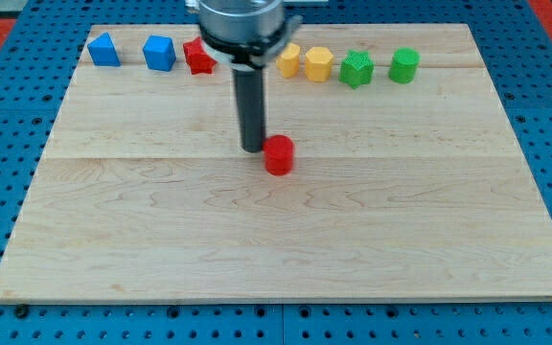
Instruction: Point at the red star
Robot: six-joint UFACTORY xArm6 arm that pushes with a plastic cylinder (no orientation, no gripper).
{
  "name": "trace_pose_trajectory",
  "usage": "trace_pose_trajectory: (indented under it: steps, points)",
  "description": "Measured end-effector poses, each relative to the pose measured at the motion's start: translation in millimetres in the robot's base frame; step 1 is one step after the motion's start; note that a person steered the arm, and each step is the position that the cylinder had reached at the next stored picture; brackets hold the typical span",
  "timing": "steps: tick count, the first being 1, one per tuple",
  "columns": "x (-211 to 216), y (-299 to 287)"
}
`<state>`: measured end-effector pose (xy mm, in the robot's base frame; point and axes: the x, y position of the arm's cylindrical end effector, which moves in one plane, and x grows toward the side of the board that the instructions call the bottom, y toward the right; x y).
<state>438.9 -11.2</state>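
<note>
The red star (197,57) lies in the row of blocks along the view's top, partly hidden on its right by the arm's body. My tip (253,149) rests on the board near the middle, well below and to the right of the red star. A red cylinder-like block (279,154) sits just right of my tip, close to it or touching.
The top row also holds two blue blocks (104,50) (159,53) left of the star, two yellow blocks (288,60) (317,64), a green star (356,69) and a green cylinder-like block (403,64). The wooden board (276,249) lies on a blue pegboard.
</note>
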Motion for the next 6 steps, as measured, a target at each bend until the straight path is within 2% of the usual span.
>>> trace_pose_trajectory:
  steps: [1,2,3,4,5,6]
  points:
    - [63.5,71.1]
    - [96.6,124.9]
    - [65.7,71.1]
    - [44.9,86.1]
    - [46.5,138.2]
    - [68.8,153.1]
